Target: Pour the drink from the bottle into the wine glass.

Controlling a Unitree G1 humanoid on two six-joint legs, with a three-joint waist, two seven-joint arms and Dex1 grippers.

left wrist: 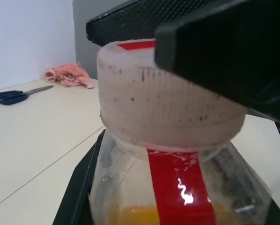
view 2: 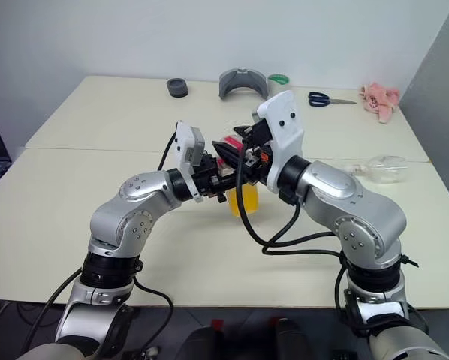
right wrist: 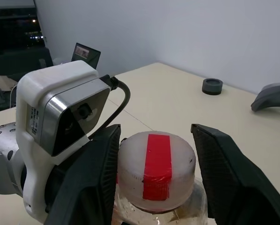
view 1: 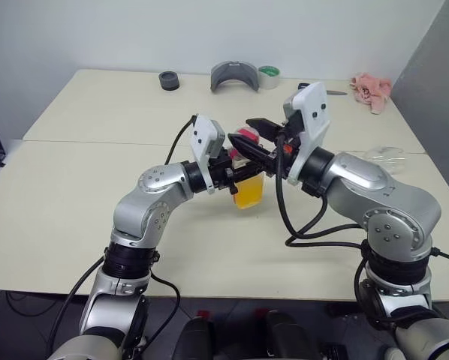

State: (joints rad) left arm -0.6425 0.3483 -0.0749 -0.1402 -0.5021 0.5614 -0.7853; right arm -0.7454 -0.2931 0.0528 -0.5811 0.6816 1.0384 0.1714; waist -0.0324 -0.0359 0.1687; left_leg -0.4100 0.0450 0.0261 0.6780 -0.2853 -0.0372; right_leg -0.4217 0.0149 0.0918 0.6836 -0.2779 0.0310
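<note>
With my left claw (view 1: 230, 174) clamped on the bottle (view 1: 248, 187) held above the table (view 1: 74, 195), its cap (right wrist: 156, 171) sits between my right claw's (right wrist: 156, 173) half-parted fingers, so I should centre on that cap and pinch squarely before twisting, keeping the bottle upright.

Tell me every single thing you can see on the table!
bottle: one, clear with red stripe, held above the table's middle
drink: orange-yellow, inside bottle
cap: one, white with red stripe, on bottle
wine glass: one, clear, lying on table's right side
scissors: one, blue, far edge
cloth: one, pink, far right corner
tape roll: one, green, far edge
grey curved piece: one, far edge
dark ring: one, far edge
left hand: shut on bottle
right hand: around cap
</note>
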